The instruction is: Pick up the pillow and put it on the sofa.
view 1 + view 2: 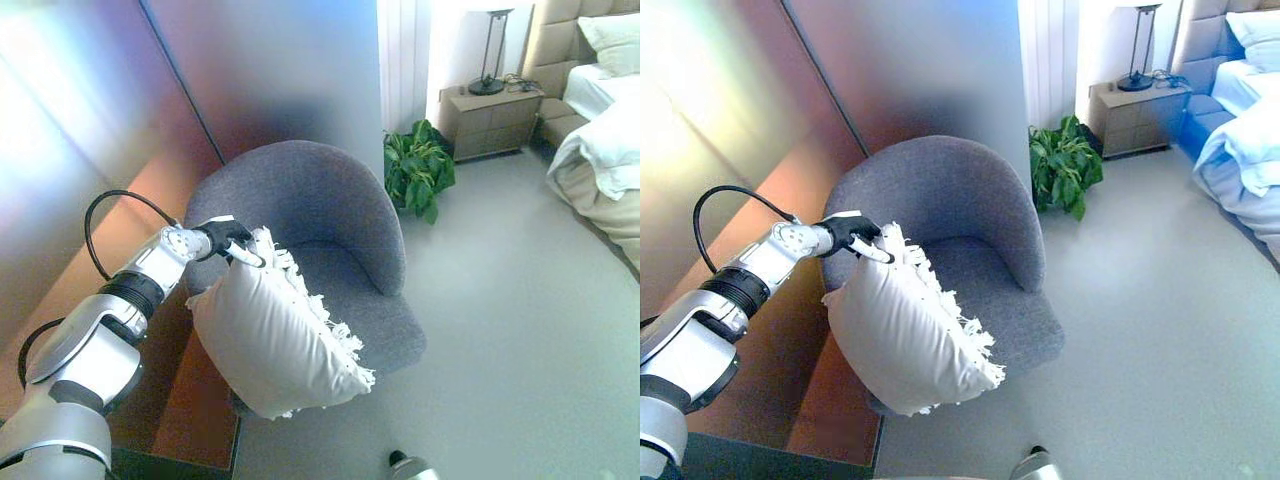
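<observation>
A white pillow (275, 335) with a fringed edge hangs in the air at the left front of a grey tub chair (330, 215), tilted, with its lower part in front of the seat edge. My left hand (228, 240) is shut on the pillow's top corner and holds it up; the hand also shows in the right eye view (858, 236). A small part of my right hand (410, 466) shows at the bottom edge, far from the pillow; one of its fingertips is visible.
A wall (120, 120) stands close on the left. A potted green plant (418, 170) sits behind the chair. A nightstand (492, 118) with a lamp (490, 50) and a bed (605, 150) stand at the back right.
</observation>
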Available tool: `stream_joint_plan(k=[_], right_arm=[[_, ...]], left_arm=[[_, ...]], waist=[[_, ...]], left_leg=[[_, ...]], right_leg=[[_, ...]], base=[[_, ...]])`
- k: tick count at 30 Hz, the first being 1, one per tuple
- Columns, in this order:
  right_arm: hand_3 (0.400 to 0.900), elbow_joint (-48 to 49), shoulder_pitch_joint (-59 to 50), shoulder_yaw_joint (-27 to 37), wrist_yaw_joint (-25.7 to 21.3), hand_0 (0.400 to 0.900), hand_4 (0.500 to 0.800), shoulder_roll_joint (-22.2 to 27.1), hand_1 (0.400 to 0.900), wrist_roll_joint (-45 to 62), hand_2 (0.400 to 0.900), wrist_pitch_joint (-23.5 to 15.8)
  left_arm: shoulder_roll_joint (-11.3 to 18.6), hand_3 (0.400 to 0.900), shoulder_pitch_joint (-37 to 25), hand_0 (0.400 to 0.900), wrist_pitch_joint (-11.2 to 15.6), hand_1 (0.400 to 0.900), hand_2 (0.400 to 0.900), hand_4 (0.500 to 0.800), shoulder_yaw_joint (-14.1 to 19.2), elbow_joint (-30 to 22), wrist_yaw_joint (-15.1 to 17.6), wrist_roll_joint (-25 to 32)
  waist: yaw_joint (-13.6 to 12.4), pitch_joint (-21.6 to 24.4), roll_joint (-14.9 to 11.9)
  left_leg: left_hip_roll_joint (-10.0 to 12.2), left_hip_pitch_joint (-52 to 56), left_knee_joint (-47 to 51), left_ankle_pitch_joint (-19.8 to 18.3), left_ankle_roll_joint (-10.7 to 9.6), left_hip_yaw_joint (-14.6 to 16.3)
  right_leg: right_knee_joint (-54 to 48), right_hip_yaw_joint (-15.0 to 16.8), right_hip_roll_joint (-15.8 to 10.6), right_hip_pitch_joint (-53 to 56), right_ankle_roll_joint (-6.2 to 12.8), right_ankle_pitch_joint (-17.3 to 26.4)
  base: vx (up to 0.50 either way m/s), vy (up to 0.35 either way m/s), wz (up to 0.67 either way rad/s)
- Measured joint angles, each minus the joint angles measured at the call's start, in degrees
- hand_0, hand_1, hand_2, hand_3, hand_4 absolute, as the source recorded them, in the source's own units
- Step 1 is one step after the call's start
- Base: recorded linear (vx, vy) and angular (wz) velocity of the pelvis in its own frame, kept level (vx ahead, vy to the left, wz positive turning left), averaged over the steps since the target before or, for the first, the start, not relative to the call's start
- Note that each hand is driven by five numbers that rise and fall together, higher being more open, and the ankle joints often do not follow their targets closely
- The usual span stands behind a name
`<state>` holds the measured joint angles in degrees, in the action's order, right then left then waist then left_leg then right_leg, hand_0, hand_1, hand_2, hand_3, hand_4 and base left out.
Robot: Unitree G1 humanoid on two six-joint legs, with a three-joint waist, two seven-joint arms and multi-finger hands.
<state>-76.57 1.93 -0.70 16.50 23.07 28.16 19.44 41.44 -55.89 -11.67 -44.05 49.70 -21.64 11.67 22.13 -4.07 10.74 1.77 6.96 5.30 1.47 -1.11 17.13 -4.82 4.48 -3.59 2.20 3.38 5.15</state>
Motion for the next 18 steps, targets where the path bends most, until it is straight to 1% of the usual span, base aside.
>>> stream_joint_plan(k=[3,4,5,6,8,12,18], right_arm=[[0.9,-0.2,0.7,0.6,0.0,0.9,0.8,0.0,0.9,0.2,0.9,0.0],[0.9,-0.5,0.8,0.7,0.0,0.9,0.8,0.0,0.9,0.2,0.9,0.0],[0.9,-0.7,0.8,0.8,0.0,0.9,0.8,0.0,0.9,0.2,0.9,0.0],[0.9,-0.9,0.9,1.0,0.0,0.9,0.8,-0.1,0.9,0.2,0.9,0.0],[0.9,-1.1,1.2,1.0,0.0,0.9,0.8,-0.1,0.9,0.2,0.9,0.0],[0.9,-1.1,1.7,1.0,0.1,0.9,0.8,-0.1,0.9,0.2,0.9,0.0],[0.9,-1.0,1.6,1.0,0.1,0.9,0.8,-0.4,0.9,0.2,0.9,0.0]], left_arm=[[-0.1,0.4,-0.1,0.4,-0.4,0.4,0.4,0.5,0.0,0.1,0.9,0.6],[-0.1,0.4,-0.1,0.4,-0.8,0.4,0.4,0.5,0.0,0.2,1.2,0.7],[-0.1,0.5,-0.2,0.5,-1.1,0.5,0.5,0.56,0.0,0.7,1.3,1.1],[-0.1,0.9,-0.3,0.9,-1.6,0.9,0.9,0.8,0.0,1.1,1.3,1.7],[-0.1,0.9,-0.4,0.9,-2.3,0.9,0.9,0.8,0.0,1.7,1.3,2.1],[-0.1,0.9,-1.1,0.9,-2.7,0.9,0.9,0.8,0.1,1.8,1.7,2.5],[-0.1,0.9,-4.6,0.9,-3.0,0.9,0.9,0.8,0.8,1.9,2.3,2.7]], waist=[[0.9,0.0,0.0],[1.1,0.0,0.0],[1.2,0.0,0.0],[1.3,0.0,0.0],[1.3,0.0,0.0],[1.1,0.1,0.0],[0.9,0.6,0.0]], left_leg=[[0.0,0.0,0.0,0.0,0.1,0.6],[0.0,0.0,0.0,0.0,0.2,0.6],[0.0,0.0,0.0,0.0,0.2,0.8],[0.0,0.0,0.0,-0.1,0.2,1.0],[0.0,0.2,0.0,-0.2,0.2,1.3],[0.0,0.2,0.0,-0.3,0.1,1.3],[0.0,0.1,0.0,-0.4,0.1,1.3]], right_leg=[[0.0,0.3,0.0,-0.2,0.01,0.0],[0.0,0.4,0.0,-0.2,0.01,0.0],[0.0,0.5,0.1,-0.3,0.02,0.0],[0.0,0.8,0.1,-0.3,0.02,0.0],[0.0,1.2,0.2,-0.4,0.08,0.1],[0.0,1.3,0.4,-0.4,0.1,0.1],[0.0,1.2,0.5,-0.4,0.1,0.1]], base=[[0.05,-0.046,-0.08],[0.05,-0.036,-0.07],[0.04,-0.038,-0.06],[0.03,-0.044,-0.04],[0.02,-0.046,-0.02],[0.02,-0.036,-0.02],[0.0,0.0,0.0]])
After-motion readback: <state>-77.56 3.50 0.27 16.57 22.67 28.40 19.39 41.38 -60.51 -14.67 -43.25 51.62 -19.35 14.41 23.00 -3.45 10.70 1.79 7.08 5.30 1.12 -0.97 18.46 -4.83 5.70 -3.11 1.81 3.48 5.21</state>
